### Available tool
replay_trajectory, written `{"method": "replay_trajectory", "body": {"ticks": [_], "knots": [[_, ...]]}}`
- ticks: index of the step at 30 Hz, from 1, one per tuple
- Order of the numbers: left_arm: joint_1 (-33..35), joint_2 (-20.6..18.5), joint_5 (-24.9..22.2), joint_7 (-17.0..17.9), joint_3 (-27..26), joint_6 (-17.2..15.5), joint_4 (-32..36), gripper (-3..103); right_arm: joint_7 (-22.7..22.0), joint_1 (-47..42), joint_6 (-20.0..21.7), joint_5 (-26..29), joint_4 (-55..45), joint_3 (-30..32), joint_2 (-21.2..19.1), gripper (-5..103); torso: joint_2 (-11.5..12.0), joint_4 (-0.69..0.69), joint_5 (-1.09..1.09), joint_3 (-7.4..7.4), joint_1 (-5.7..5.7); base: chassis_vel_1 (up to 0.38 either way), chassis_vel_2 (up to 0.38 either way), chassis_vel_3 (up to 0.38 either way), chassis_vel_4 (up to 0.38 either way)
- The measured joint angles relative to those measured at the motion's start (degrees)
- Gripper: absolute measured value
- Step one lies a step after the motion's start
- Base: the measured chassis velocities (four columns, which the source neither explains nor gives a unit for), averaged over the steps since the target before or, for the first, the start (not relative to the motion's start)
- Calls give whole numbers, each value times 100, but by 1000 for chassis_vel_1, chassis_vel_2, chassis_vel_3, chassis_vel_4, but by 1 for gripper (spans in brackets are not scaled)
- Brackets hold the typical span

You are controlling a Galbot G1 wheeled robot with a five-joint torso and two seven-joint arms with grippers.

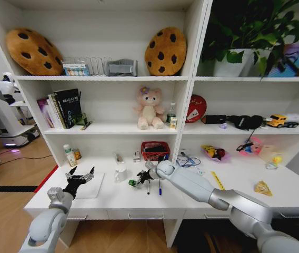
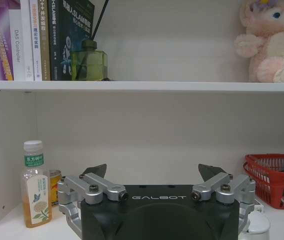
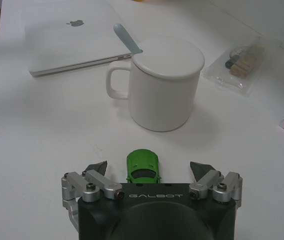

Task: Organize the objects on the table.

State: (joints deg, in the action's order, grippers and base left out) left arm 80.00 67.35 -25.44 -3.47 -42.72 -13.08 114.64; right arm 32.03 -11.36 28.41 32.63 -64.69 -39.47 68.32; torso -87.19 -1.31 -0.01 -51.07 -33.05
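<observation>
A tiny green toy car (image 3: 142,167) sits on the white table (image 1: 118,200), between the open fingers of my right gripper (image 3: 149,170); in the head view the right gripper (image 1: 139,181) hovers at the car (image 1: 132,183). Just beyond stands a white lidded cup (image 3: 164,90) with a spoon handle sticking out, also seen as the cup (image 1: 120,171). A silver laptop (image 3: 77,37) lies closed at the table's left, and my left gripper (image 1: 81,176) hangs open above the laptop (image 1: 92,187), holding nothing. Two pens (image 1: 159,187) lie by my right arm.
A white-capped bottle (image 2: 34,185) stands at the back left. A red basket (image 1: 155,150) sits against the back wall, and a yellow ruler (image 1: 218,181) lies to the right. A small plastic bag (image 3: 239,62) rests near the cup. Shelves rise behind the table.
</observation>
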Motion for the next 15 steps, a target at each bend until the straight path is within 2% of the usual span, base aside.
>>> {"method": "replay_trajectory", "body": {"ticks": [4,11,12,15], "knots": [[0,0,0,0,0,0,0,100,-1,-27,-39,-47,195,12,154,91,0,0,1,0,0,0,0,0,0],[0,0,0,0,0,0,0,100,-35,-25,-42,-57,283,23,201,91,0,0,0,0,0,0,0,0,0],[0,0,0,0,0,0,0,100,-66,-25,-40,-57,284,23,200,94,0,-1,0,0,0,0,0,0,0],[0,0,0,0,0,0,0,100,-117,-24,-27,-47,281,23,192,91,0,-1,1,0,0,0,0,0,0]]}}
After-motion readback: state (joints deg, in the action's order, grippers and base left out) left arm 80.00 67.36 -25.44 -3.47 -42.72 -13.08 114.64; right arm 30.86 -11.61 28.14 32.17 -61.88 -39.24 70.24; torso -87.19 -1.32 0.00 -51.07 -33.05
